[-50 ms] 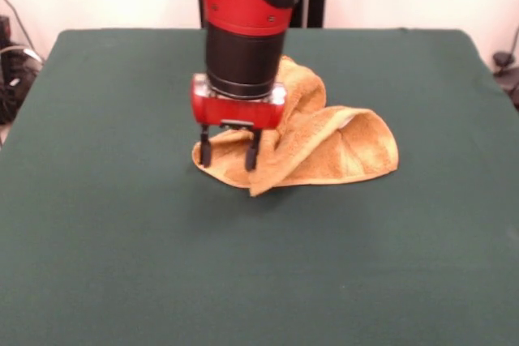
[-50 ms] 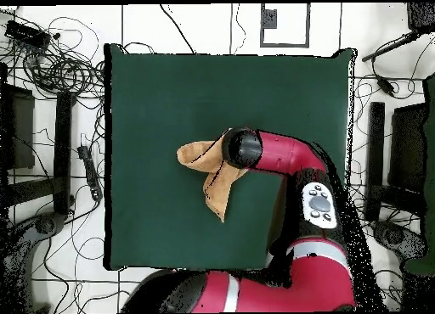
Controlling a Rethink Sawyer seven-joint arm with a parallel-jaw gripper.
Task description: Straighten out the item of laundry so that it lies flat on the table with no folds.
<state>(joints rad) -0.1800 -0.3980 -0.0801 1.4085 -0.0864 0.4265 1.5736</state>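
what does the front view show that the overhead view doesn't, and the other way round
Only the front view shows the pincer: two dark fingers open, hanging in front of the towel's crumpled edge, plus the raised hump of cloth behind the wrist. Only the overhead view shows the whole table outline, the arm's run back to its base, and cables on the floor. Both show the golden-orange towel still folded, near the table's middle.

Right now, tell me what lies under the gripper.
Under the open gripper lies the crumpled towel, still folded, on the green table. The arm covers part of the towel in the overhead view.
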